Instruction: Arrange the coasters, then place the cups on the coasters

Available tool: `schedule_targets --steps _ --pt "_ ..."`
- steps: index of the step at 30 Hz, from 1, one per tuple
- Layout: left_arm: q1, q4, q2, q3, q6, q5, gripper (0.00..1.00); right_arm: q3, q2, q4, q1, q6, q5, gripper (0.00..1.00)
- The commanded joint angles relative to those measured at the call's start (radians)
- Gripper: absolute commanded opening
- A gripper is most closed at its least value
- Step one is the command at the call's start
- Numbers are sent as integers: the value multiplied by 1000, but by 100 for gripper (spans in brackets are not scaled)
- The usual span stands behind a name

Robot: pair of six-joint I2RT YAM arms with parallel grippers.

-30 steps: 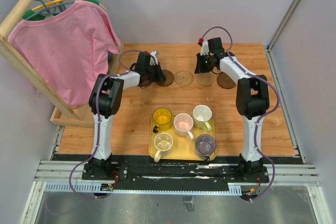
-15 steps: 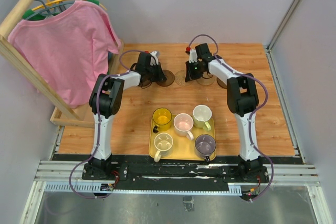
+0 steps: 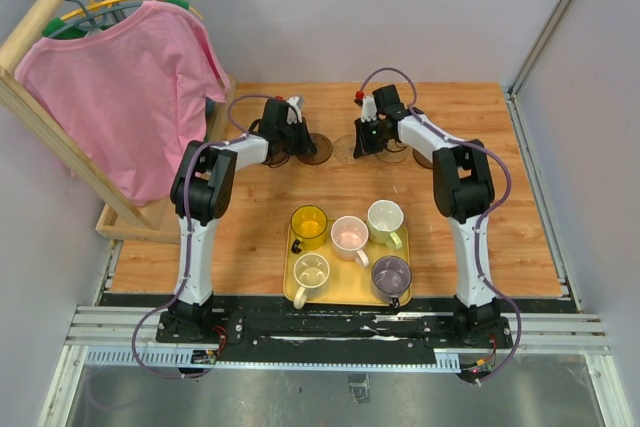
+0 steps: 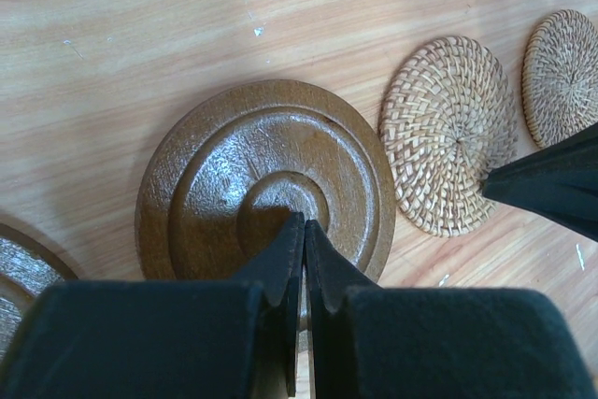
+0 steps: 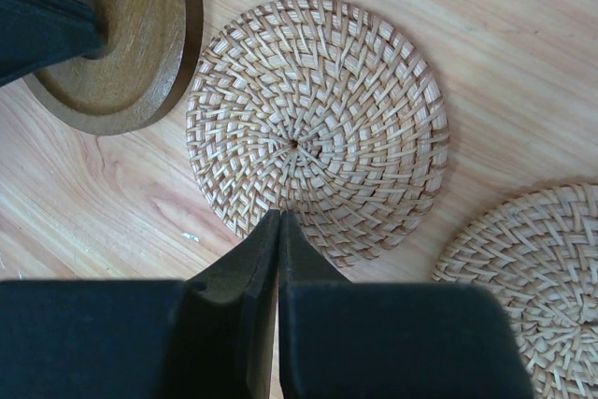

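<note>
Your right gripper (image 5: 278, 221) has swung toward 9 o'clock within the last second. It has left the far tan coaster (image 5: 523, 277) and now stands with its fingers clenched together on nothing, tips down at the 6 o'clock rim of the near tan coaster (image 5: 318, 128). Whether the tips actually press on the weave, you cannot tell from here.

Your left gripper (image 4: 304, 231) has held its place. It too is pinched closed and empty, with its tips on the hub of a brown coaster (image 4: 266, 184) that lies just beside the near tan one, at its 9 o'clock, a thin gap between them.

I read this as one tan disc now placed and the next about to be nudged. With both sets of fingers closed, you would be sliding the discs, not lifting them. Arranging is not finished. All five cups (image 3: 349, 234) sit in the tray (image 3: 350, 285) at 6 o'clock of the coaster row, and none is on a coaster yet.
</note>
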Motion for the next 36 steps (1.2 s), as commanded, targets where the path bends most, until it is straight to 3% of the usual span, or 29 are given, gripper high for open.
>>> schedule_targets --steps 1,23,36 --pt "-8 -21 27 39 12 -18 6 -44 -25 -30 10 -20 61 3" --pt "-8 -64 67 134 25 -34 6 16 -25 -37 10 -16 50 4" --pt "-7 -38 -2 119 34 -25 6 84 -83 -21 10 -10 6 9"
